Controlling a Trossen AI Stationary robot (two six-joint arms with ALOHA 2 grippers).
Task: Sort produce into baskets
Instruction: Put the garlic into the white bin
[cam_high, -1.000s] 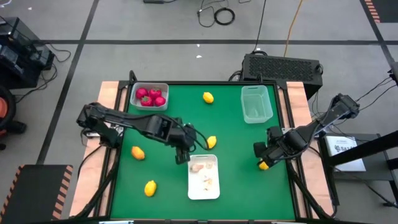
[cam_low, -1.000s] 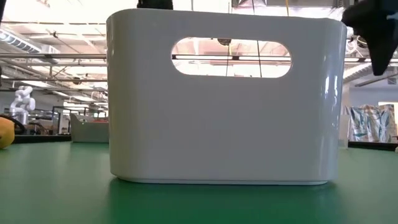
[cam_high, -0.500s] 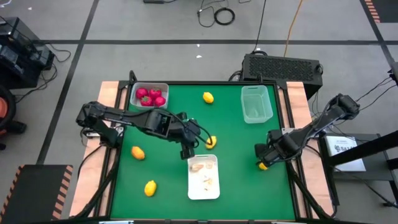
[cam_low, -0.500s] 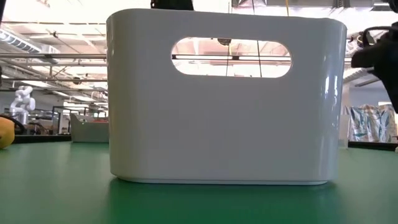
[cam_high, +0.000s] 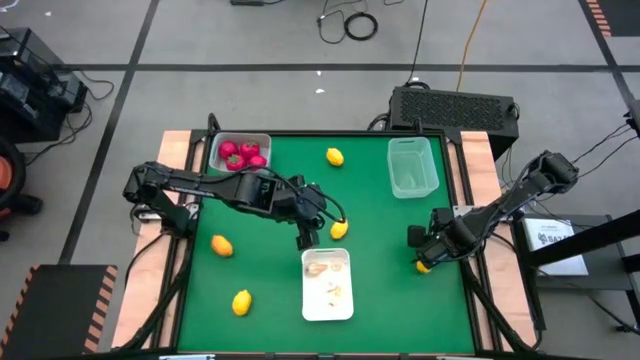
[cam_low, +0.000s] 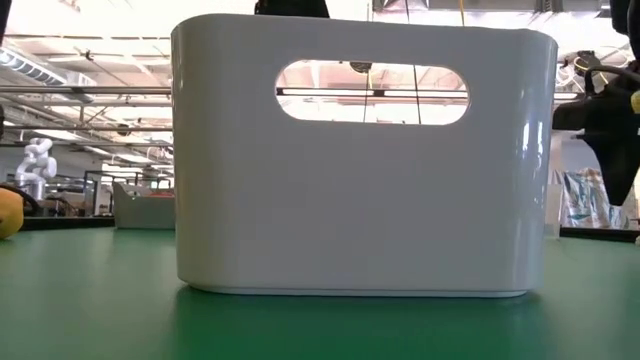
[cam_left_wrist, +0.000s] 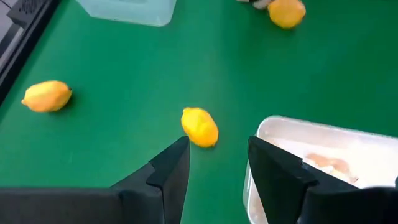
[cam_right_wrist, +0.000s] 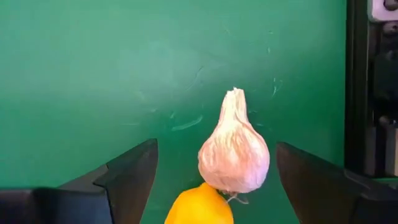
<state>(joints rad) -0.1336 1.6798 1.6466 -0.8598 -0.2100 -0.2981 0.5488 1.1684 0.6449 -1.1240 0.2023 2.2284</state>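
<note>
Near the tabletop's (cam_high: 380, 290) right edge, the open right end effector (cam_right_wrist: 214, 180) straddles a garlic bulb (cam_right_wrist: 234, 152) touching a lemon (cam_right_wrist: 199, 205); the left end effector (cam_left_wrist: 217, 158), open, faces another lemon (cam_left_wrist: 199, 127) beside the white tub (cam_left_wrist: 298, 127)

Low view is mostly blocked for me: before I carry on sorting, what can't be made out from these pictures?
- Low view: the white tub fills the picture, hiding its contents and most of the table behind.
- High view: the right gripper covers the garlic bulb, seen whole only in the right wrist view.
- Right wrist view: the lemon under the bulb is cut by the edge.
- High view: pieces in the white tub are too small to count.
</note>
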